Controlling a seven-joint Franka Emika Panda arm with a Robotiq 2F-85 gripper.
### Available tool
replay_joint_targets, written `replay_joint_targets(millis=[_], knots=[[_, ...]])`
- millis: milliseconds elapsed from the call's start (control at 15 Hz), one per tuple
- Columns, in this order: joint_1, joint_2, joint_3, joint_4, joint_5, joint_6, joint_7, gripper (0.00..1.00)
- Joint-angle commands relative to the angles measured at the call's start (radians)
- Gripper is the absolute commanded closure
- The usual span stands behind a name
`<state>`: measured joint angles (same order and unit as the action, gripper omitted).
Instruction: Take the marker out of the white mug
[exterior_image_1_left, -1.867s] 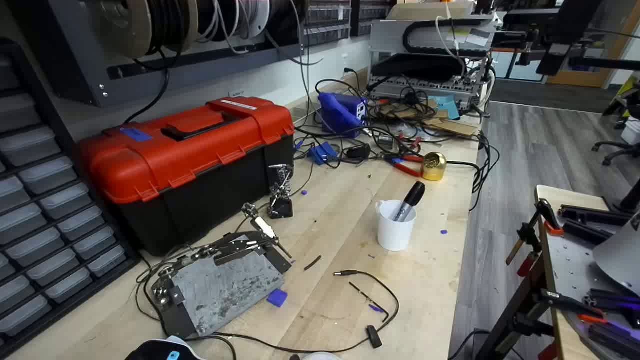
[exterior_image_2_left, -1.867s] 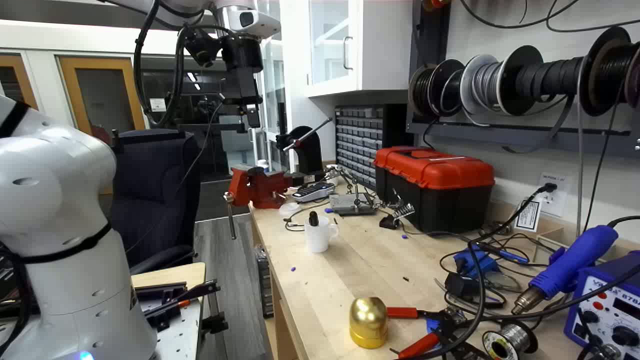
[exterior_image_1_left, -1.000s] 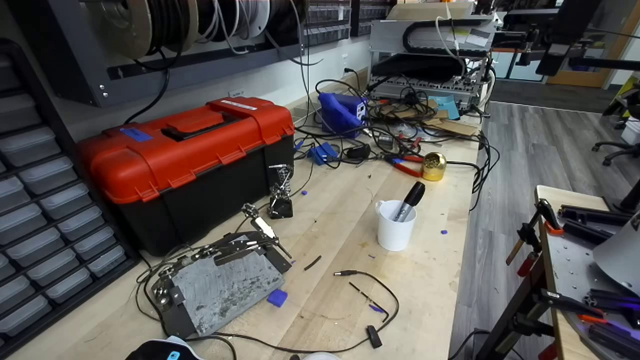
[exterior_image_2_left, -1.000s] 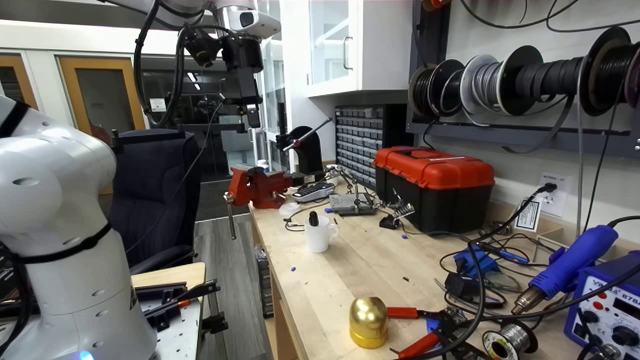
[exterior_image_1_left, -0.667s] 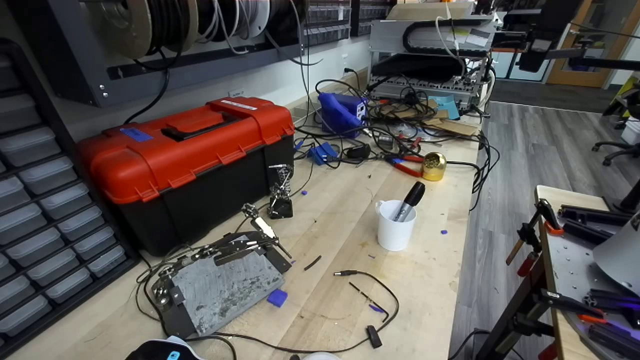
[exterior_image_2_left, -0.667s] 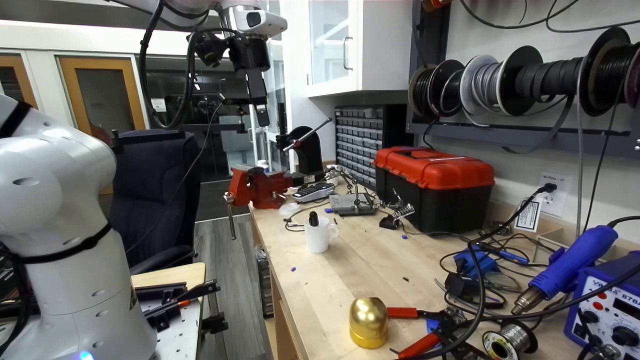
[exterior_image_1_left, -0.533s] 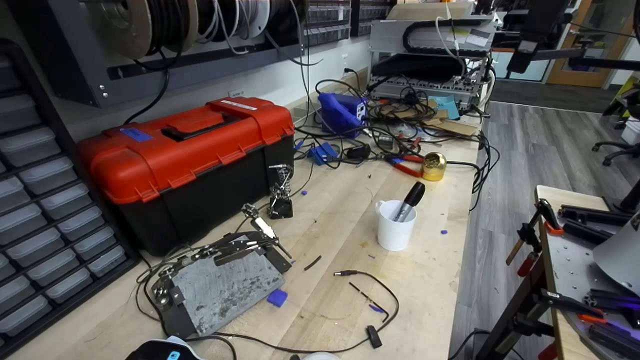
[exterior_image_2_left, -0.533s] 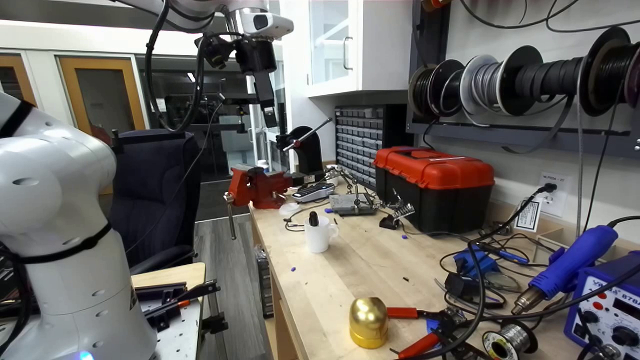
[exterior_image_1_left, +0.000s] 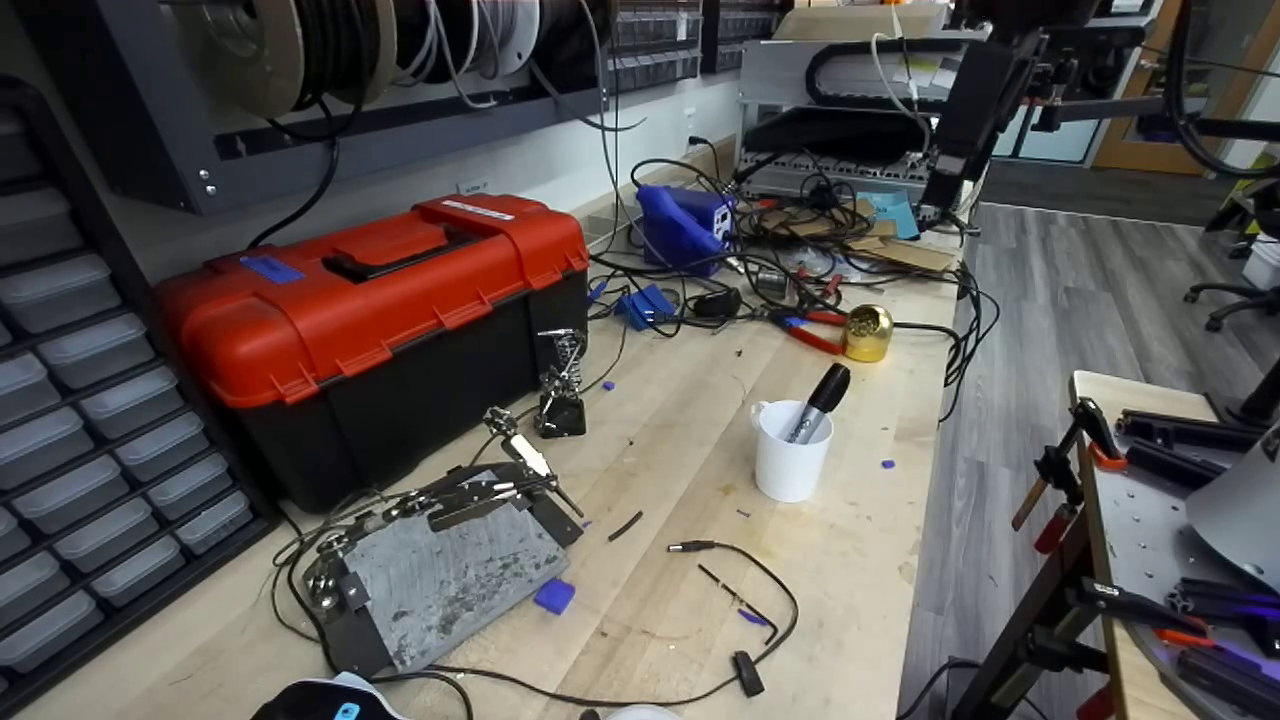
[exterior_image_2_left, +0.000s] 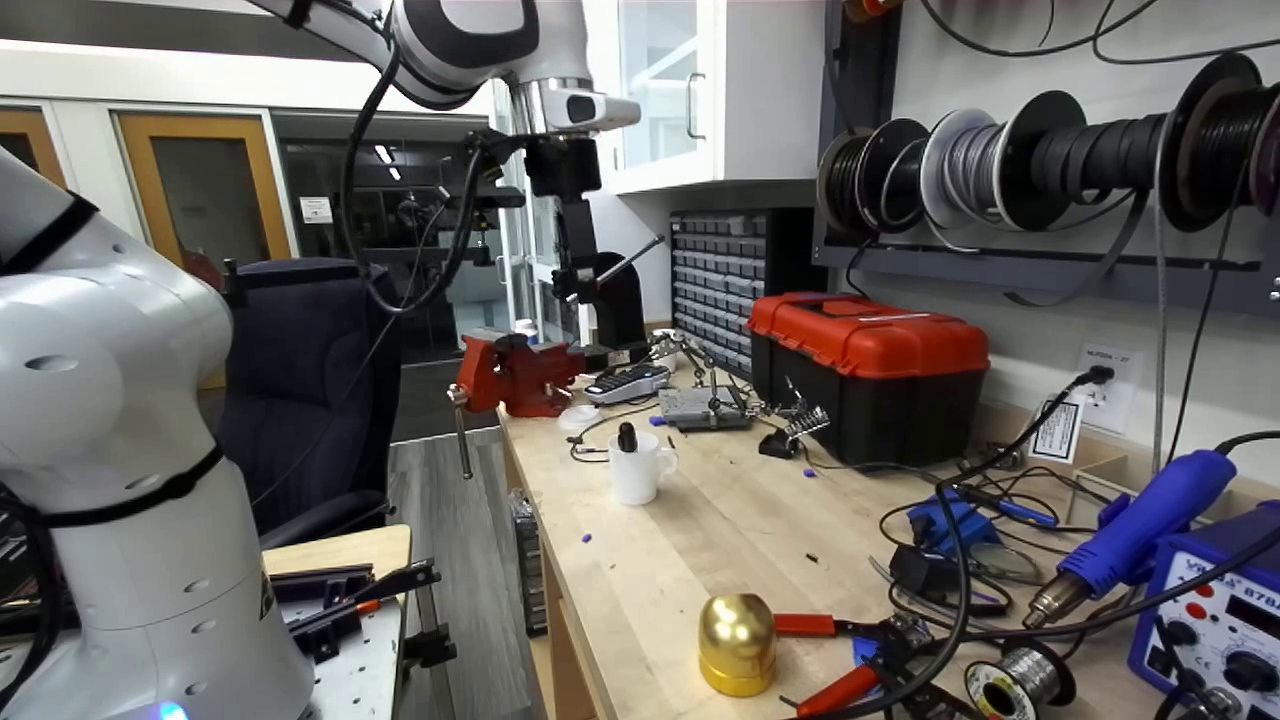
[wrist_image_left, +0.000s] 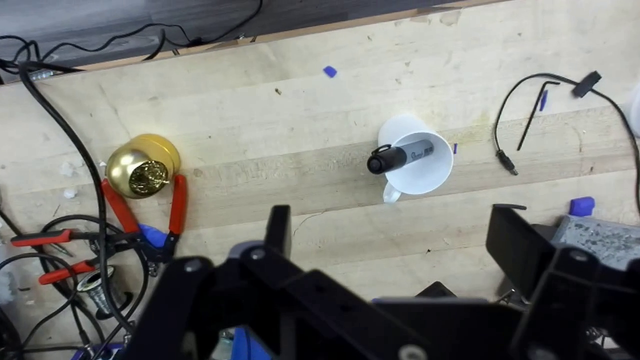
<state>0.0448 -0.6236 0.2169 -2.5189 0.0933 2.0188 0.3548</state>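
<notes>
White mug (exterior_image_2_left: 633, 478), marker (exterior_image_2_left: 627, 438) (inside), tool (exterior_image_2_left: 574, 284) — higher up

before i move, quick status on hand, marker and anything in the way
Hand open, gripping nothing, higher than white mug. Marker leaning inside, cap up. Nothing seen covering the cap.

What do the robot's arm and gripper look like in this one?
The arm is glossy white with rounded segments, black bands, a thick looping black cable and a blue light low down. The gripper is black, with blocky, jointed fingers and grey screw heads.
</notes>
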Motion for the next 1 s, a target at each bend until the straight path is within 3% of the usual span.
replay_joint_targets(millis=[0,333,467,933], knots=[[0.024,0.078,-0.023,-0.007,0.037,0.079,-0.029,0.0],[0.037,0.177,-0.028,0.005,0.042,0.145,-0.07,0.0],[0.036,0.202,-0.023,0.03,0.041,0.118,-0.044,0.0],[0.036,0.203,-0.024,0.014,0.014,0.127,-0.065,0.0]])
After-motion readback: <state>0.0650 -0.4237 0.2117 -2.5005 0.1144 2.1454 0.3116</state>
